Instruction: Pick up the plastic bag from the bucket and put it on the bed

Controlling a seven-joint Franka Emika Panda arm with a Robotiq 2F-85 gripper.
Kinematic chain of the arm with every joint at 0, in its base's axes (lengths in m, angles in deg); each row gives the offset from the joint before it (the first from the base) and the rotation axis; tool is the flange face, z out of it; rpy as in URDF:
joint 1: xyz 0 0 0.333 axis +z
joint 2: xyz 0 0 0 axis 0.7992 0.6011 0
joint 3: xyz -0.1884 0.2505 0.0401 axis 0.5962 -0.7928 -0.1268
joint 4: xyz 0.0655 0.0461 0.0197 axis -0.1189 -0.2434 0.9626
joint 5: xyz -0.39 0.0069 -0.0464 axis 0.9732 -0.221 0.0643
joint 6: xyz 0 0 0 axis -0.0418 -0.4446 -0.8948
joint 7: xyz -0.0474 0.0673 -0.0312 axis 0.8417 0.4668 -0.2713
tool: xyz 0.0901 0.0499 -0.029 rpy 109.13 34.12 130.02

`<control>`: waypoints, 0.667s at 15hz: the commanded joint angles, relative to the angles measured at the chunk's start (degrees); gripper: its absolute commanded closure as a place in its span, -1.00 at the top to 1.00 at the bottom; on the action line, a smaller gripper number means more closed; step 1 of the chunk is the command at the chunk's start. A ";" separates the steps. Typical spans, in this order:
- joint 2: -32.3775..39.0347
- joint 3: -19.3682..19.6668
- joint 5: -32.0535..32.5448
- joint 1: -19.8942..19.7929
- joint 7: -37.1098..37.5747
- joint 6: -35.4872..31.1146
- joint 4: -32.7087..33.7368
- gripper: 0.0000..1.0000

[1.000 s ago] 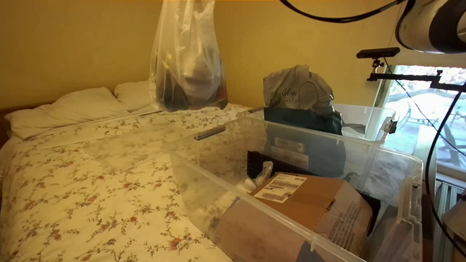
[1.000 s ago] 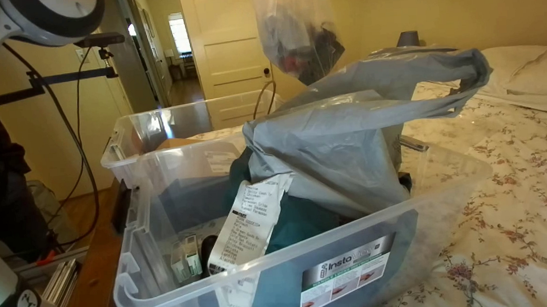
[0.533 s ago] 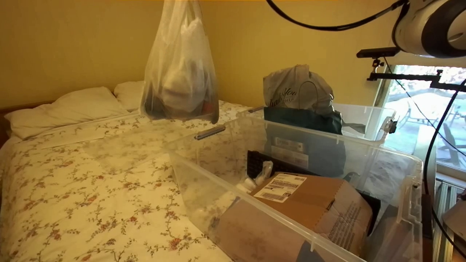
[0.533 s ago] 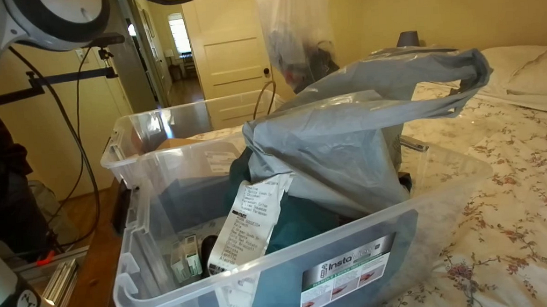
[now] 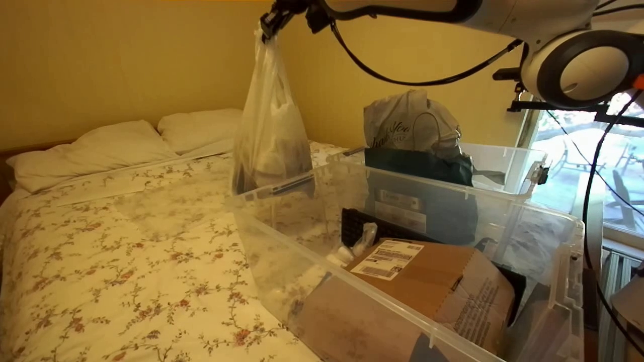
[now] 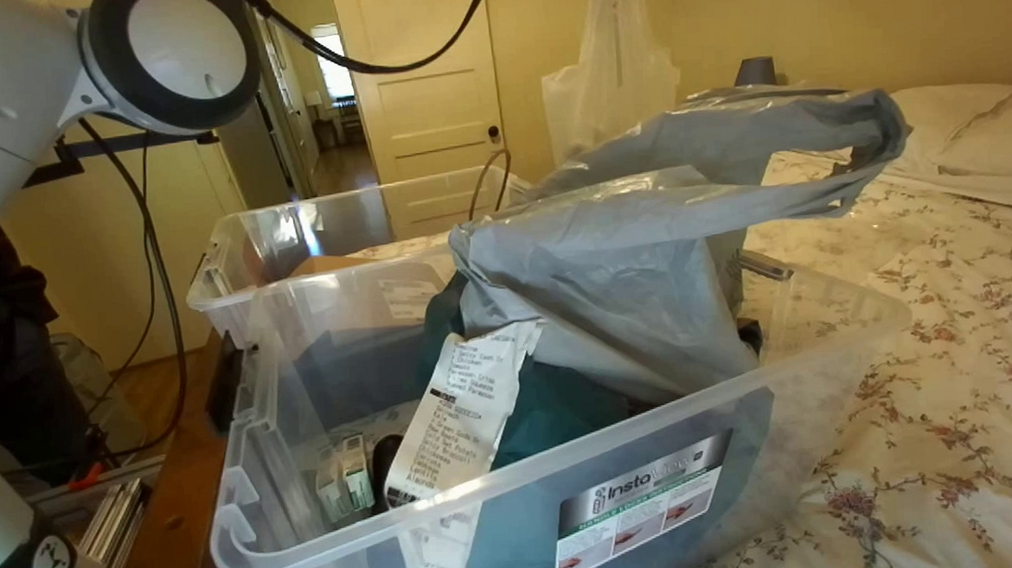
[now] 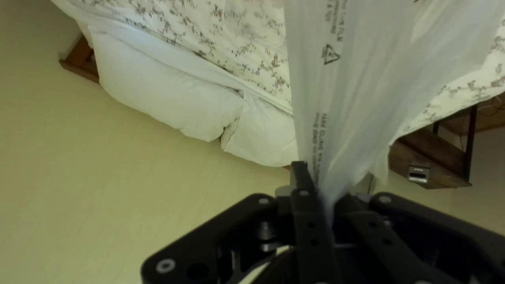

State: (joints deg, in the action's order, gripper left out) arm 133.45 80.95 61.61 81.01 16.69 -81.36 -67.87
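Plastic bag [image 5: 274,120] — in the hand [image 7: 326,193]

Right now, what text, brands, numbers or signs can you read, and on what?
"InstaView", last letters faint: sticker on a clear bin.
"Thank You", first letter unclear: gray bag.
"Chicken", "Parmesan", "Kale": receipt.
Triangle sign: white plastic bag.
Round logo, no letters: robot arm.
Too small or blurred: most remaining sticker and receipt lines, other print on both bags, all print on the cardboard box and teal item.
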 commanded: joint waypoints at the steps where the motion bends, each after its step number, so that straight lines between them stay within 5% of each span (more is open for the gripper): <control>1: 0.45 -1.73 -3.89 0.09 -0.41 9.42 1.71 -0.99; 5: 1.08 -3.92 -6.87 0.96 -0.30 25.35 2.05 -0.99; 10: 3.43 -5.95 -9.69 0.19 0.09 36.33 2.12 -0.99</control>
State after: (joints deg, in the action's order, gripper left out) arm 135.40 75.81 54.09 81.84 16.69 -50.04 -68.00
